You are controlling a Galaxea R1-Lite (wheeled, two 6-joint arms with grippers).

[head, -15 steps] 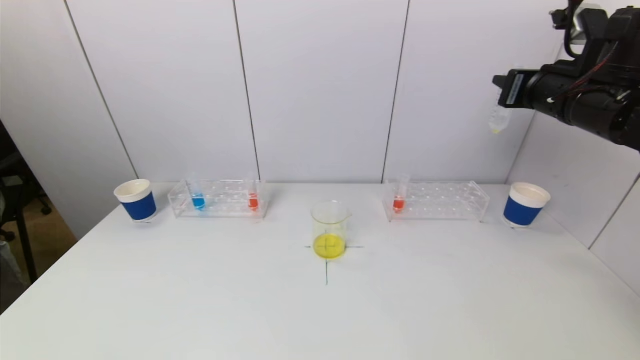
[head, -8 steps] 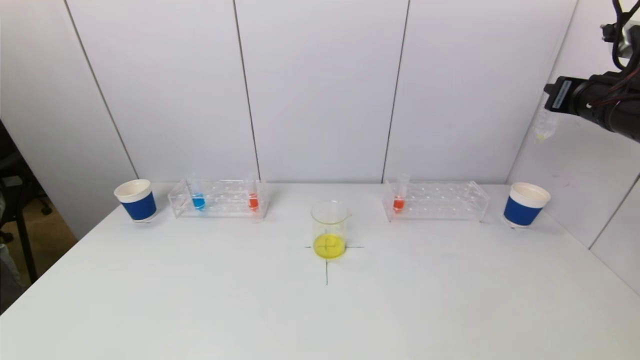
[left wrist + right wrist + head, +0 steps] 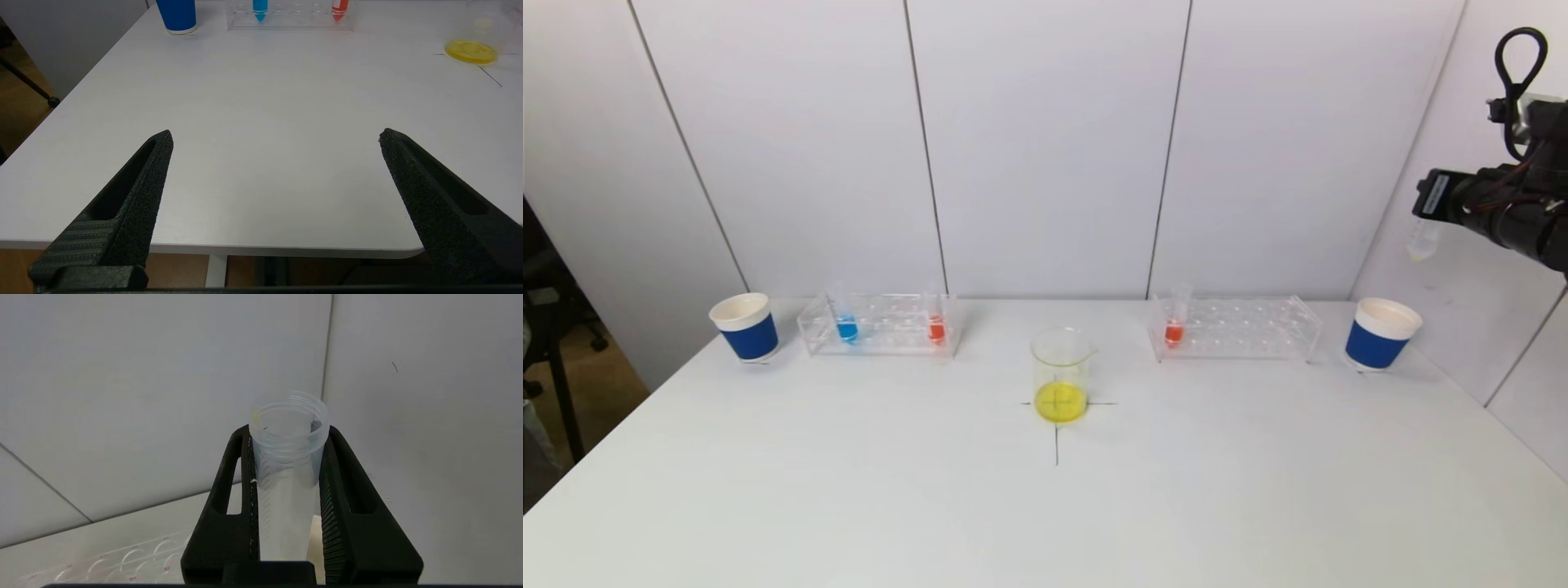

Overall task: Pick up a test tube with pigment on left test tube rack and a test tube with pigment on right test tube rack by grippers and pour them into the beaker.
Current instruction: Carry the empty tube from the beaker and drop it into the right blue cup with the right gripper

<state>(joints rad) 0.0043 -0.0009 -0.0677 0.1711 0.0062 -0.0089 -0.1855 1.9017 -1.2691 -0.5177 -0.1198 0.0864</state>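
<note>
My right gripper (image 3: pixel 286 457), jaws clamped on an emptied test tube (image 3: pixel 286 473), hangs above the blue paper cup (image 3: pixel 1382 333) at three o'clock; next, I judge, discarding it.

The beaker (image 3: pixel 1062 374) stands on the table (image 3: pixel 1045 506). Left of it and farther back sits one rack (image 3: pixel 880 325), right of it another (image 3: pixel 1236 328). A cup (image 3: pixel 745 327) stands beyond each rack's outer end.

A white table (image 3: pixel 849 506) stands against pale panelled walls (image 3: pixel 1045 147), with brown floor (image 3: pixel 596 384) at left.
</note>
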